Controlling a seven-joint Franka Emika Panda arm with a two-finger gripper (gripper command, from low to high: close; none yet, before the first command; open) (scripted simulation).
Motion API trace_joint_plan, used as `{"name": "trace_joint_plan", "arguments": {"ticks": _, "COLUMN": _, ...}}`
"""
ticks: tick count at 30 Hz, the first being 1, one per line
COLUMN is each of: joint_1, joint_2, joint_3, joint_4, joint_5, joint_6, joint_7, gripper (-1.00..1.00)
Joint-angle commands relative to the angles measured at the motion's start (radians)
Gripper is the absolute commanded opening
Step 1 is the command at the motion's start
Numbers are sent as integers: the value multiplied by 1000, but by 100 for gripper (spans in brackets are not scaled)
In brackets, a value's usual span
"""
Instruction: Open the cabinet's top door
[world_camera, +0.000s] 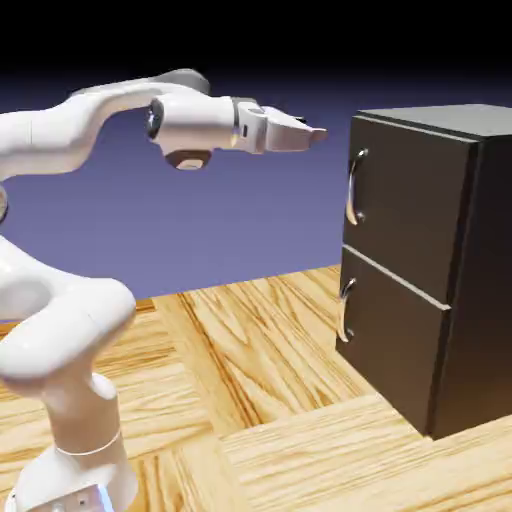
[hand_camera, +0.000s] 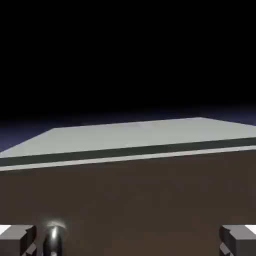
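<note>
Dark grey cabinet (world_camera: 430, 265) stands at 3 o'clock on the tabletop (world_camera: 270, 400). Top door (world_camera: 395, 205) shut, silver handle (world_camera: 354, 188) untouched. Tool (world_camera: 318, 134) level, jaws apart, near the handle but slightly above, presumably lining up to grasp.

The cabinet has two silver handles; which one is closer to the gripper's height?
The upper handle, on the top door. The open gripper hangs level just above it and apart from it; the lower handle sits far below.

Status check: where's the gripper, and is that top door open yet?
Gripper open, empty, level, short of the cabinet. Top door shut, its handle untouched. Nothing in between.
</note>
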Motion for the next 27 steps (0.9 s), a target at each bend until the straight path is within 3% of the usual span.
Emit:
{"name": "trace_joint_plan", "arguments": {"ticks": 1, "joint_1": -19, "joint_2": -12, "joint_3": 21, "joint_4": 9, "joint_5": 44, "joint_6": -2, "joint_7": -23, "gripper": 0}}
{"name": "trace_joint_plan", "arguments": {"ticks": 19, "joint_1": -353, "joint_2": -230, "joint_3": 403, "joint_4": 167, "joint_5": 816, "joint_6": -46, "joint_7": -427, "gripper": 0}}
{"name": "trace_joint_plan", "arguments": {"ticks": 25, "joint_1": -512, "joint_2": -223, "joint_3": 443, "joint_4": 307, "joint_5": 827, "joint_6": -61, "joint_7": -417, "gripper": 0}}
{"name": "trace_joint_plan", "arguments": {"ticks": 26, "joint_1": -513, "joint_2": -223, "joint_3": 443, "joint_4": 307, "joint_5": 827, "joint_6": -61, "joint_7": -417, "gripper": -100}}
{"name": "trace_joint_plan", "arguments": {"ticks": 27, "joint_1": -513, "joint_2": -223, "joint_3": 443, "joint_4": 307, "joint_5": 827, "joint_6": -61, "joint_7": -417, "gripper": -100}}
